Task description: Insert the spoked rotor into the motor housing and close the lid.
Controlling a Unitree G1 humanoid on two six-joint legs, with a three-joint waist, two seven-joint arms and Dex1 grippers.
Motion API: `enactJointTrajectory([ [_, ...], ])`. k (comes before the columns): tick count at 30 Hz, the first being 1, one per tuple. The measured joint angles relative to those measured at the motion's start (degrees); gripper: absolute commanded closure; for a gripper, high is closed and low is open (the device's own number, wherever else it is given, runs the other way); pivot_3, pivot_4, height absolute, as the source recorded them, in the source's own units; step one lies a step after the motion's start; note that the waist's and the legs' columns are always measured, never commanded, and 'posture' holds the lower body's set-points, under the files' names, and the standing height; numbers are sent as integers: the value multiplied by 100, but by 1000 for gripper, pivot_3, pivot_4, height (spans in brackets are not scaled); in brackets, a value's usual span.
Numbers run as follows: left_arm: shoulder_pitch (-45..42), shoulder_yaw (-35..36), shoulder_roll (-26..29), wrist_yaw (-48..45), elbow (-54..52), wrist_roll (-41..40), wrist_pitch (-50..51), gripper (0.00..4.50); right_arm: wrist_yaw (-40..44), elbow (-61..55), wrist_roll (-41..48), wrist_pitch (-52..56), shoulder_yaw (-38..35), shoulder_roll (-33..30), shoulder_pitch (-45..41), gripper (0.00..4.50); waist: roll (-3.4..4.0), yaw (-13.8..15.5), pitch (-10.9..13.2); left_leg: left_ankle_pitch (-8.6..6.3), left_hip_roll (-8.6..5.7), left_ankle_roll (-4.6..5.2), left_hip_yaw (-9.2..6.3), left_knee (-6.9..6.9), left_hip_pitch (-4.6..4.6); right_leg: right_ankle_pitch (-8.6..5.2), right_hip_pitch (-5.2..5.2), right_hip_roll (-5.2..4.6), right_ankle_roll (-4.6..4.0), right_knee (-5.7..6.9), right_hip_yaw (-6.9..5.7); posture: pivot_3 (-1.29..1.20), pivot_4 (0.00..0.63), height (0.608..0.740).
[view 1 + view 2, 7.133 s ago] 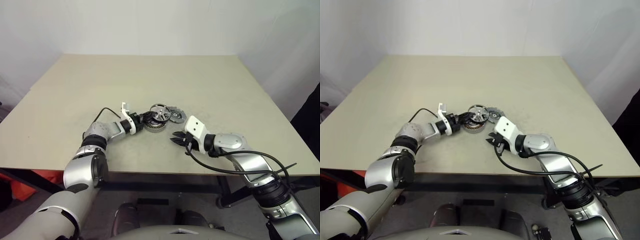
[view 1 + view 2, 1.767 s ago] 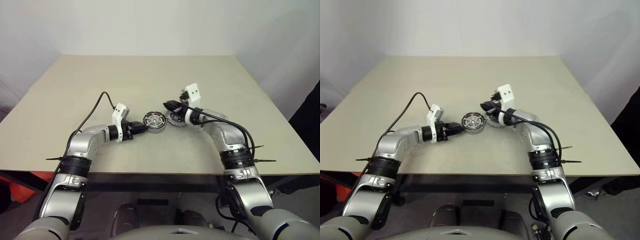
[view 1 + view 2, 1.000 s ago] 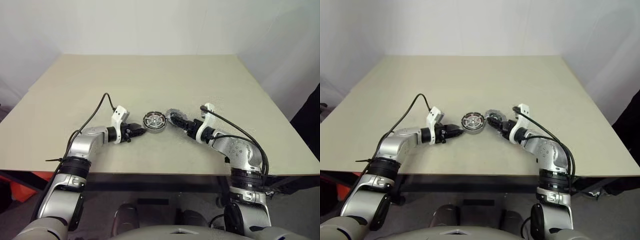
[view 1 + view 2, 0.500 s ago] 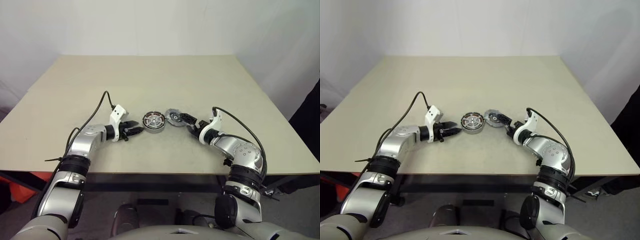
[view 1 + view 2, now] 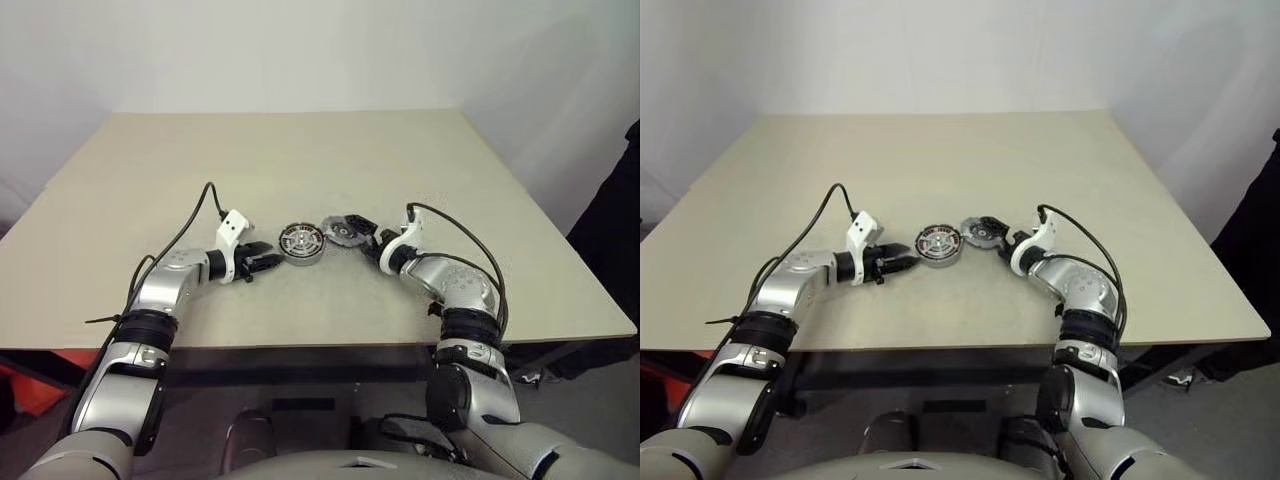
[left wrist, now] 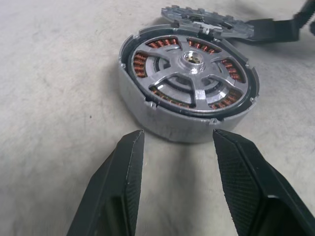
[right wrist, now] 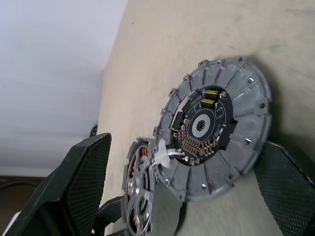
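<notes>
The left gripper is standing with its two black, cross-hatched fingers parted and nothing between them, pointing at the near wall of the motor housing without touching it. The housing, a short round puck of dull cast grey metal, is lying flat on the beige table. The spoked rotor is sitting inside it: smooth silver spokes fanning from a small bright hub, with copper-brown windings showing through the gaps. The right gripper is spreading its textured black fingers wide on either side of the lid, which is lying just beside the housing on the side away from the left gripper. The lid is a ribbed grey disc with a dark circuit ring at its centre.
</notes>
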Motion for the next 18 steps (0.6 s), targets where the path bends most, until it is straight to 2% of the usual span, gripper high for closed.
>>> enactJointTrajectory([
  [10,74,7,31,41,-6,46,0,2161,793,2263,-407,-1702,104,-131,-1077,23,0,15,1,-3,2,5,1,6,-17,29,-11,0,-50,0,-2,0,0,740],
  [14,74,11,36,57,-6,68,0,2161,1273,2327,-413,-1770,248,-118,-1155,23,1,30,1,-3,1,7,1,12,-64,30,-46,1,-54,-2,-5,0,0,740],
  [18,74,20,39,88,-4,79,-15,2161,1706,1737,-400,-1462,575,-80,-1130,23,1,34,1,-14,20,27,-2,56,-131,32,-91,11,-56,3,-15,0,0,740],
])
